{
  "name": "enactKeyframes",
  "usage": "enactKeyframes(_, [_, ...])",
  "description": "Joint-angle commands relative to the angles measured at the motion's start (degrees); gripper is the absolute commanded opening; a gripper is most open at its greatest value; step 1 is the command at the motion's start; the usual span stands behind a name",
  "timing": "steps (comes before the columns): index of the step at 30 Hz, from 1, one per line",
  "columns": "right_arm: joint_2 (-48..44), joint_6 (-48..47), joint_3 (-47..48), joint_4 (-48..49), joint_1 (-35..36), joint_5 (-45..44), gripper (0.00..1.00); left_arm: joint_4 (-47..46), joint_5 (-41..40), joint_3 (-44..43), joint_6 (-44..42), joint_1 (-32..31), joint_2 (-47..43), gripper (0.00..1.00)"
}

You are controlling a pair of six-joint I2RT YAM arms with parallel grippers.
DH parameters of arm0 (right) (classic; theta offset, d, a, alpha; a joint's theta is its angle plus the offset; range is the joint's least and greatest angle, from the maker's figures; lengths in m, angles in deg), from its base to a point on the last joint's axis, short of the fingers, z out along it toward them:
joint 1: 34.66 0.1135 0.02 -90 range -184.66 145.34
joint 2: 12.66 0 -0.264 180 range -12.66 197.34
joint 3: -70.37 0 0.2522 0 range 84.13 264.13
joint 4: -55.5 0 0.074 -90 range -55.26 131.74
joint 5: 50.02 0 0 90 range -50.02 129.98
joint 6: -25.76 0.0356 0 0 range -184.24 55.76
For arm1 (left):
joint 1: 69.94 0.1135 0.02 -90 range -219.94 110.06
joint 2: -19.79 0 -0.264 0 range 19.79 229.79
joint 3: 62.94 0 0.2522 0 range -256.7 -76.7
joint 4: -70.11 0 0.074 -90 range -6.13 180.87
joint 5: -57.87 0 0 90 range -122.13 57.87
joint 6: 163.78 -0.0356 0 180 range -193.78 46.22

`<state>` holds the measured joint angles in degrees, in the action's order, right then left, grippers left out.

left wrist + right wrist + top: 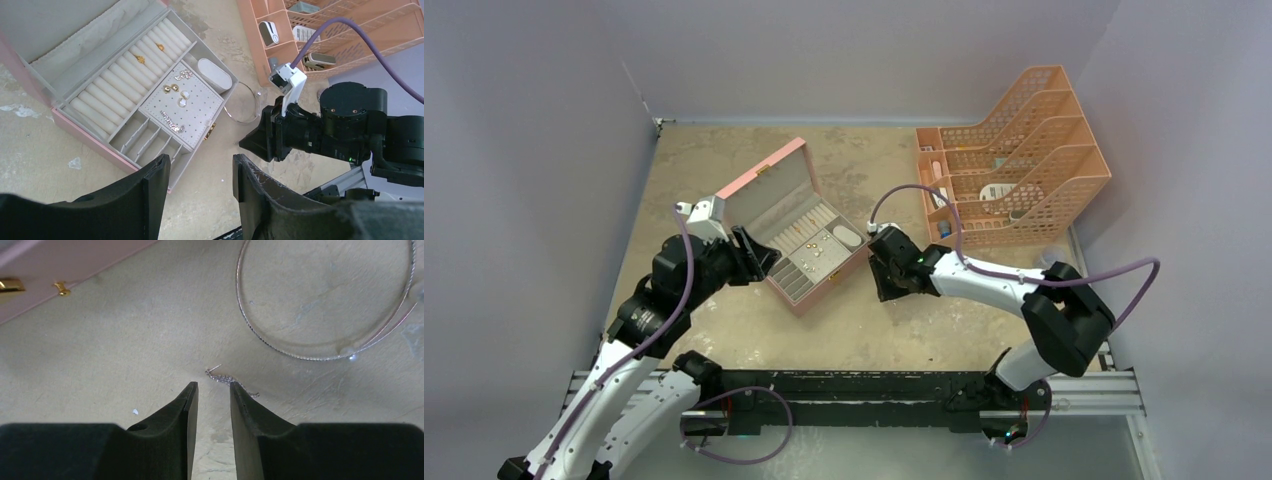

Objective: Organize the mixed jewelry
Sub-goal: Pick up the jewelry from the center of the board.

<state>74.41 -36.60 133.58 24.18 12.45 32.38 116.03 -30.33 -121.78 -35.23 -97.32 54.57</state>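
Note:
The pink box (762, 176) stands open, its grey lining showing in the left wrist view (95, 107). Small gold rings (139, 59) sit in its ring rolls, and gold studs (170, 88) and sparkly pieces lie on its pad. The thin wire hoop (300, 358) lies on the table beside the box; it also shows in the left wrist view (244, 121). The silvery chain-like piece (227, 378) lies on the table just ahead of my right gripper (213, 386), which is narrowly open and empty, low over the table. My left gripper (201, 159) is open and empty near the box's front corner.
An orange mesh file organiser (1014, 150) with stationery bits stands at the back right. Grey walls close the left, back and right sides. A black rail (874, 385) runs along the near edge. A tiny white scrap (135, 411) lies on the table.

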Motion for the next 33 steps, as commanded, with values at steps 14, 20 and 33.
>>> enactKeyframes(14, [6.08,1.40,2.58,2.06,-0.44,2.61,0.40,-2.57,-0.12,0.06,0.06,0.48,-0.33,0.49])
enactKeyframes(20, [3.55,5.26,0.22,0.14,-0.45,5.16,0.45,-2.46,-0.53,0.41,0.04,0.49,-0.58,0.49])
enactKeyframes(33, [1.90,8.13,-0.29,-2.48,-0.44,2.12,0.48,-2.04,-1.26,1.35,0.23,0.48,-1.33,0.49])
